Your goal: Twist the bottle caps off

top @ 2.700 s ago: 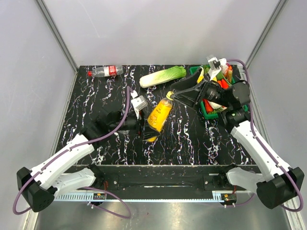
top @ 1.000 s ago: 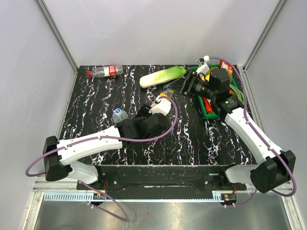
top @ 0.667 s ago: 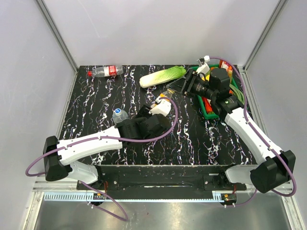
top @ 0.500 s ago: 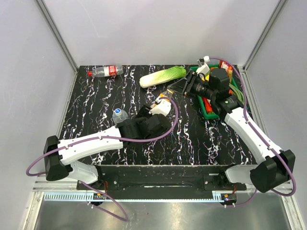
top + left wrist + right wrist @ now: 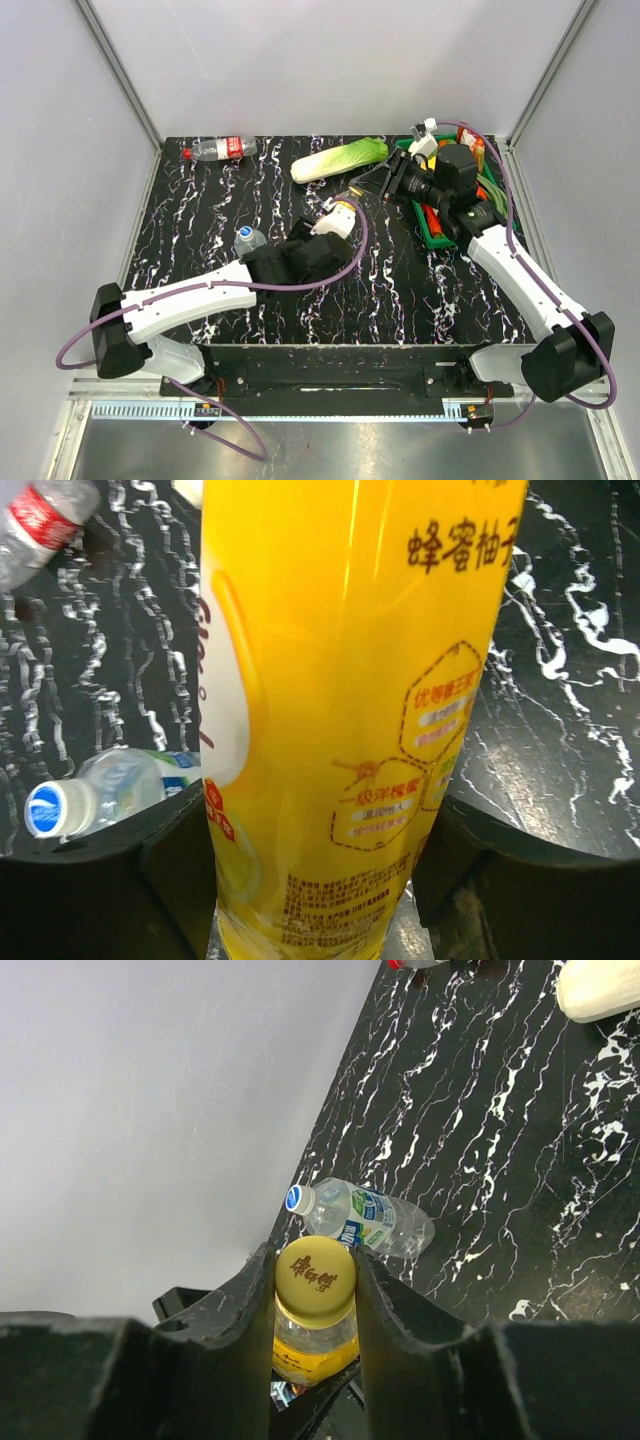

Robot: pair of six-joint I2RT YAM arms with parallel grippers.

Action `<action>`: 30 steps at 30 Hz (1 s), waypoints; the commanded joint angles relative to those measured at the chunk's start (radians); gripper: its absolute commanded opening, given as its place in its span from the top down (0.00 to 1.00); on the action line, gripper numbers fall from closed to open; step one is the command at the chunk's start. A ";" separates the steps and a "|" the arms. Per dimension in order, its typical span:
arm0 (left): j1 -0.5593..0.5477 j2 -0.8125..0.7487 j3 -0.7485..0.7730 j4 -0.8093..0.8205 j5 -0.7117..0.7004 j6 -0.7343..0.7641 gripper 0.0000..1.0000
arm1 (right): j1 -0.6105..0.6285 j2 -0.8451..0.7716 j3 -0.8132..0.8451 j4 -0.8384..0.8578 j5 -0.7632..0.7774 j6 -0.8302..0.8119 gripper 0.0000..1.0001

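Contact is new: the right gripper [image 5: 312,1260] has come in and pinches the yellow cap [image 5: 315,1278] (still screwed on), while the left gripper [image 5: 315,880] clamps the orange-juice bottle [image 5: 340,710] tilted near the middle of the table [image 5: 400,290], so twisting can probably begin.

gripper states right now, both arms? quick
Left gripper: closed on the orange-juice bottle, around its body.
Right gripper: closed on the yellow cap.
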 commanded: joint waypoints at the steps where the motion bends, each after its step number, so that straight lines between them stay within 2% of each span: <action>1: 0.057 -0.062 -0.047 0.142 0.220 0.005 0.99 | 0.004 -0.037 -0.026 0.076 -0.033 -0.030 1.00; 4: 0.110 -0.109 -0.090 0.208 0.335 -0.010 0.99 | 0.004 -0.040 -0.038 0.143 -0.071 -0.028 1.00; 11: 0.279 -0.280 -0.246 0.400 0.742 -0.051 0.99 | 0.004 -0.029 -0.052 0.274 -0.218 -0.002 1.00; 15: 0.388 -0.364 -0.324 0.518 1.013 -0.077 0.98 | 0.004 -0.026 -0.078 0.409 -0.306 0.045 1.00; 18: 0.448 -0.404 -0.347 0.561 1.162 -0.099 0.98 | 0.004 -0.020 -0.086 0.520 -0.376 0.082 1.00; 24: 0.508 -0.467 -0.406 0.763 1.477 -0.182 0.98 | 0.004 -0.025 -0.126 0.784 -0.471 0.179 1.00; 26: 0.511 -0.470 -0.424 0.869 1.598 -0.234 0.97 | 0.004 -0.023 -0.138 0.888 -0.499 0.228 1.00; 30: 0.512 -0.436 -0.446 1.090 1.748 -0.366 0.96 | 0.004 -0.020 -0.164 1.108 -0.525 0.327 1.00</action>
